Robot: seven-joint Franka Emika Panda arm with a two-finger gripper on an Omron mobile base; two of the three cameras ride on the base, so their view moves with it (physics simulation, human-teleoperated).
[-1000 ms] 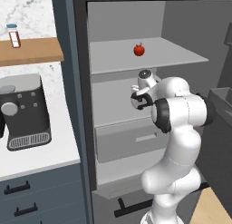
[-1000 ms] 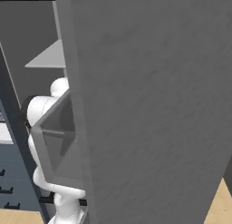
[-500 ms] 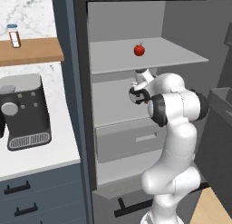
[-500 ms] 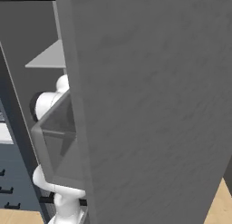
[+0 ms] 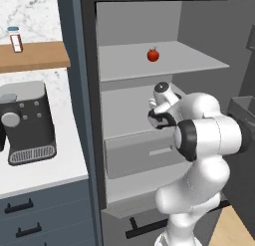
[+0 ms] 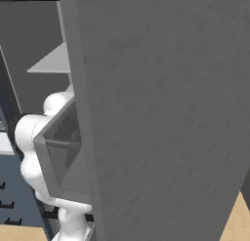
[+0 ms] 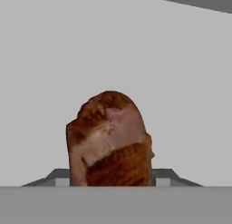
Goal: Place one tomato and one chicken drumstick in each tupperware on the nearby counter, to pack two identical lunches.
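While the gripper [image 7: 108,184] is closed on the chicken drumstick [image 7: 108,139], I am pinching its greasy, yielding, meaty middle.

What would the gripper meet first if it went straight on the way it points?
The chicken drumstick, which already sits between its fingers in the hand view. Behind that comes the plain grey fridge wall, though depth is unclear.
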